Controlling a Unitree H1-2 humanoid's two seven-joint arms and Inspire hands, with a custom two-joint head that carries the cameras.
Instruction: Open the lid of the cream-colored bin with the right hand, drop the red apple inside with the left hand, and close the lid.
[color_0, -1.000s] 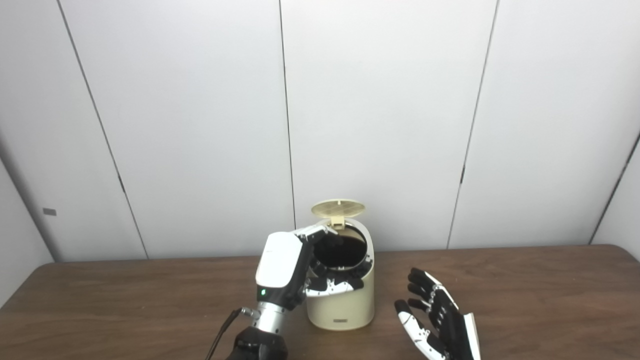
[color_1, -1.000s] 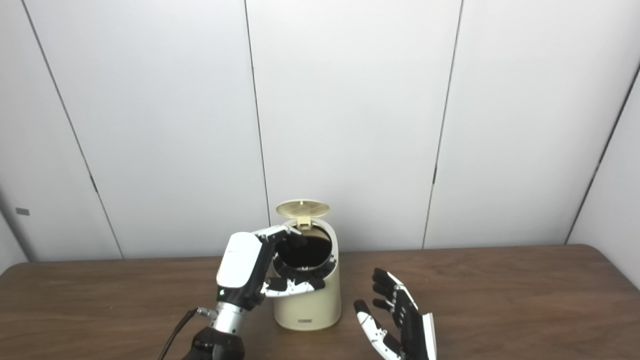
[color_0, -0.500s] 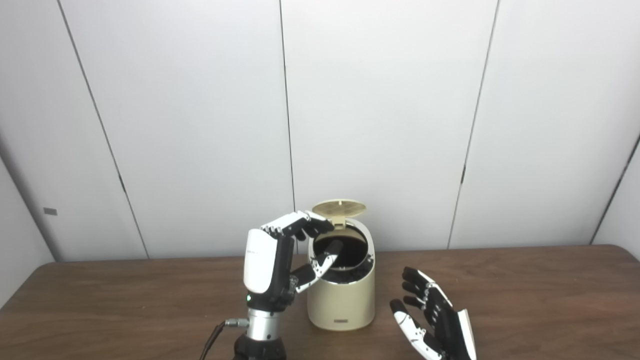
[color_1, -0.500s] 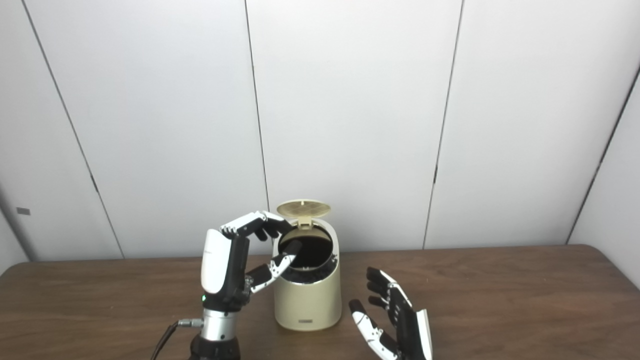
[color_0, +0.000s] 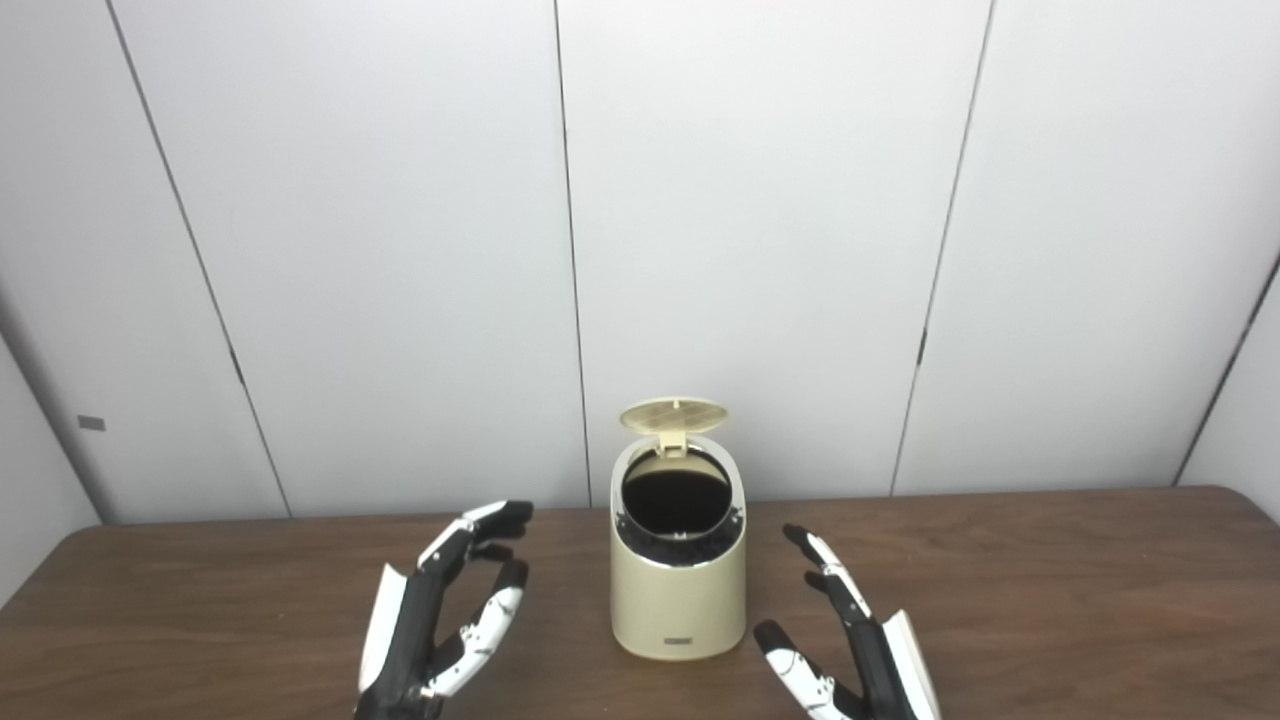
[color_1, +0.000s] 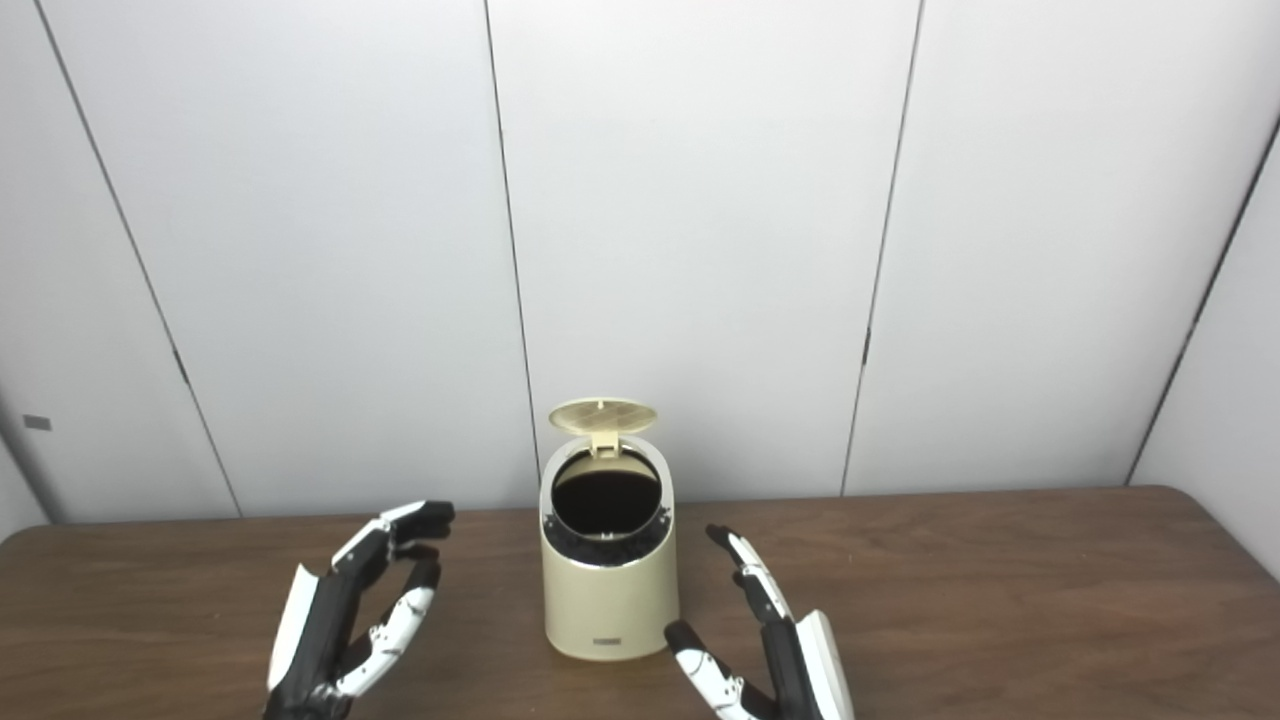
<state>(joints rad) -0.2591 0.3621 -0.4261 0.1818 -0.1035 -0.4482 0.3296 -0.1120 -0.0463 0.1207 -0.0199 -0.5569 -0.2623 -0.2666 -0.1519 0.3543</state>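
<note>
The cream-colored bin (color_0: 680, 590) stands on the brown table (color_0: 1000, 590), its round lid (color_0: 673, 415) flipped up at the back and its dark mouth showing. No red apple is visible anywhere; the bin's inside is too dark to see into. My left hand (color_0: 440, 620) hovers well above the table to the left of the bin, partly open, fingers curled toward the thumb, holding nothing. My right hand (color_0: 850, 640) is to the right of the bin, open, palm turned toward it, fingers stretched out and apart from the bin.
White wall panels (color_0: 750, 250) rise just behind the table's far edge. Bare wood stretches to both sides of the bin, wider on the right.
My left hand has drawn back from over the bin's mouth, to the left, and opened a little. My right hand has straightened its fingers and shifted slightly toward the bin.
</note>
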